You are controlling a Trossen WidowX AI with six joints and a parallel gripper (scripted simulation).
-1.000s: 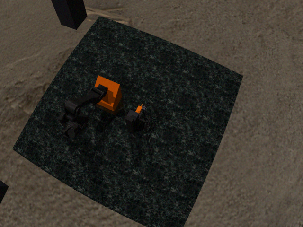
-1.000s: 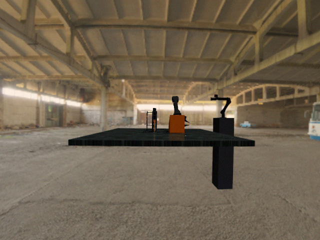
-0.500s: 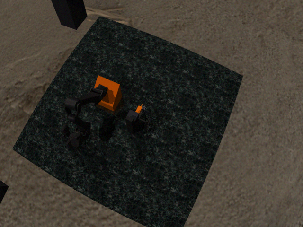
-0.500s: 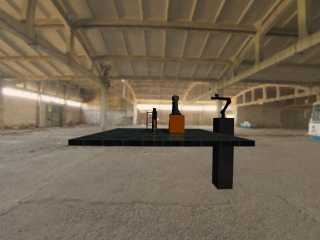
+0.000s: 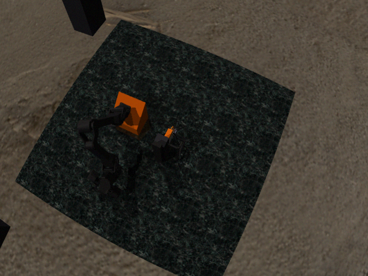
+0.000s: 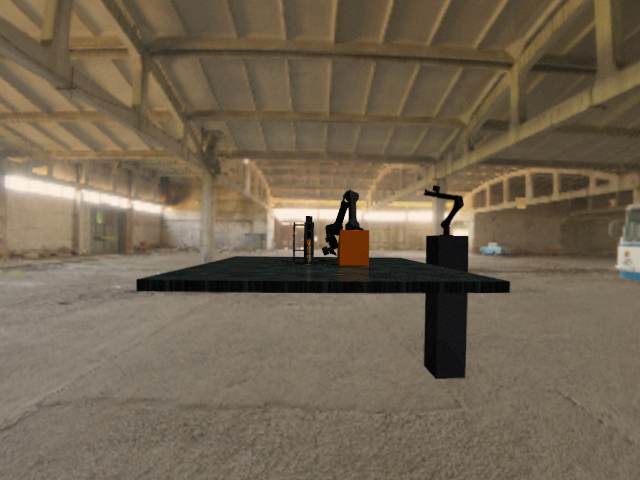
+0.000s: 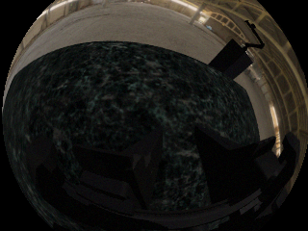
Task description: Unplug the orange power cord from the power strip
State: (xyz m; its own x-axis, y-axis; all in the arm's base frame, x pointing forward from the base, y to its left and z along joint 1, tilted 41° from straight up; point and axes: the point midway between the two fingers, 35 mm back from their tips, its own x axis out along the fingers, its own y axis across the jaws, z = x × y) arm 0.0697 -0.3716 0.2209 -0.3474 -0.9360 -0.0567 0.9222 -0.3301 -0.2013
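A dark green-black mottled table top [image 5: 184,89] is seen; an orange box [image 5: 133,114]; a black arm [image 5: 98,139]; sandy-grey floor [image 5: 311,192].

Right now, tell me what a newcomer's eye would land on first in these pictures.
The bright orange box stands out most, sitting left of the middle of the dark table with the black arm mounted on it. Just right of it, a small orange plug glows on an upright dark stand. The end effector hangs low near the table's left edge, apart from the plug, holding nothing.
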